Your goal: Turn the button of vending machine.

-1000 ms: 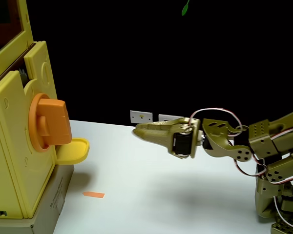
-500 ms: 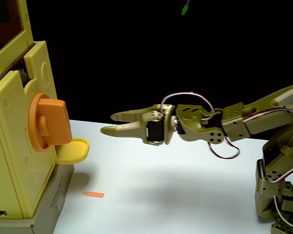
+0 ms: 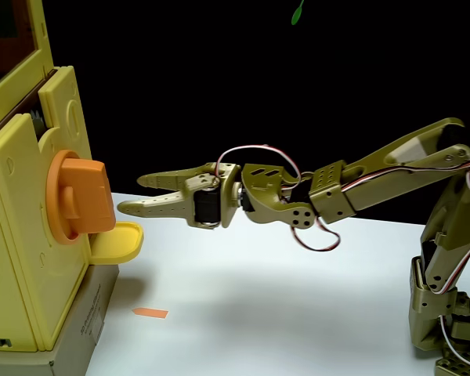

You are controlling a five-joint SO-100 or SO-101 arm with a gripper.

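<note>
Orange button, pale-yellow vending machine (reddish window frame), olive-green claw, white table

Open air at 9 o'clock of gripper, jaws parted, toward button. Yellow tray jutting at 7 o'clock, just below. Table with small tag beneath.

In the fixed view, the vending machine is set at the left on a low base, left of the gripper. The button is mounted on its side, just left of the gripper, with the tray just below. A small tag is laid on the tabletop beneath the gripper.
</note>
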